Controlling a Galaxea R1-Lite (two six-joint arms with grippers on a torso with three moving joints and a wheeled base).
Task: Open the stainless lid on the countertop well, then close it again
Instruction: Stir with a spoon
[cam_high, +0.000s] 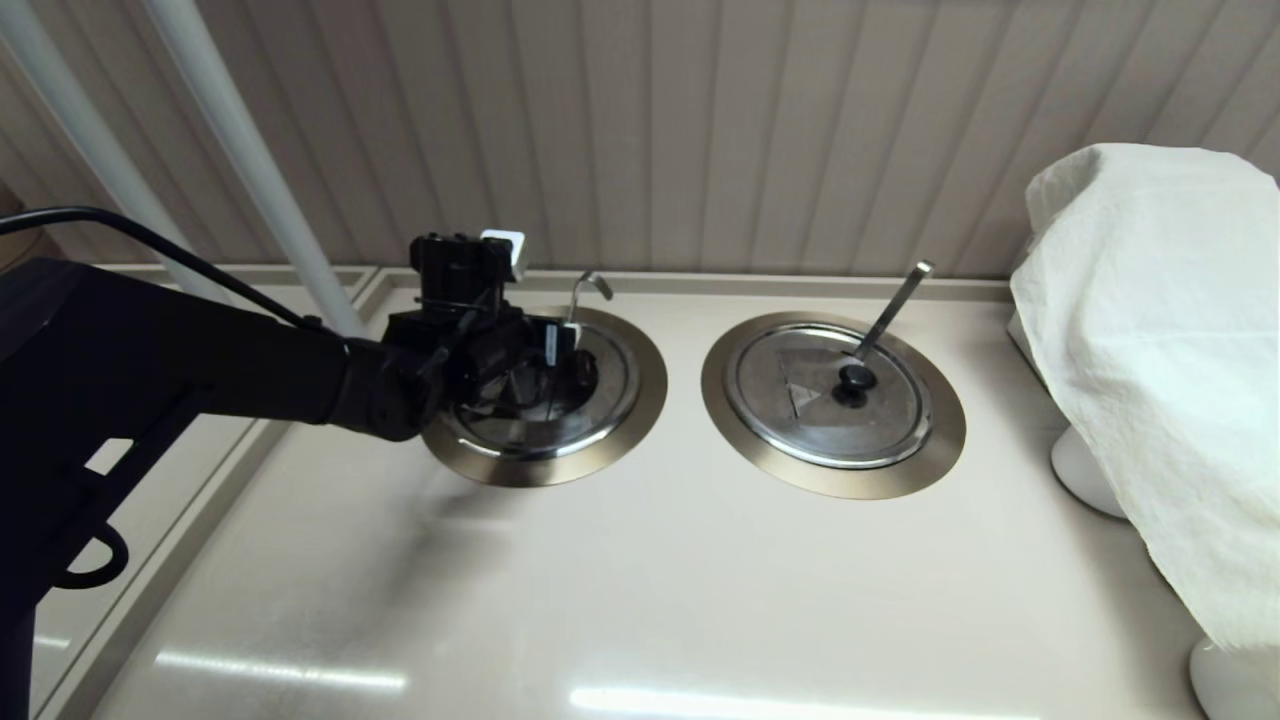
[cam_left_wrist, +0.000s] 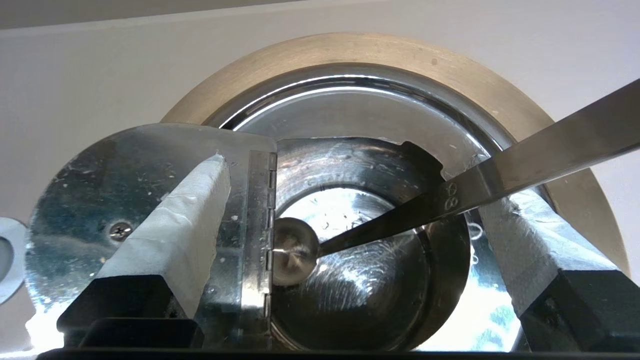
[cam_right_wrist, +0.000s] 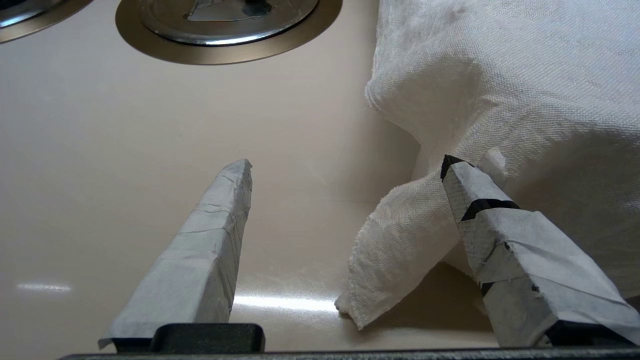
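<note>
The stainless lid (cam_left_wrist: 125, 200) is folded at its hinge (cam_left_wrist: 257, 225). One half is raised, its underside with a screw facing the left wrist view. The countertop well (cam_high: 545, 470) is uncovered on one side, showing its dark inside (cam_left_wrist: 370, 300), the ladle bowl (cam_left_wrist: 295, 250) and the ladle rod (cam_left_wrist: 525, 165). In the head view the hooked rod tip (cam_high: 590, 285) rises behind the well. My left gripper (cam_high: 560, 362) hangs over the well, open, with one taped finger (cam_left_wrist: 175, 235) lying across the raised half. The black knob is hidden. My right gripper (cam_right_wrist: 347, 165) is open above the counter.
The twin well to the right has a closed lid (cam_high: 830, 390) and a flat-handled ladle (cam_high: 895, 300). A white cloth (cam_high: 1160, 350) covers something at the far right, and a corner of the cloth (cam_right_wrist: 400, 250) hangs between my right fingers. A ribbed wall runs behind the counter.
</note>
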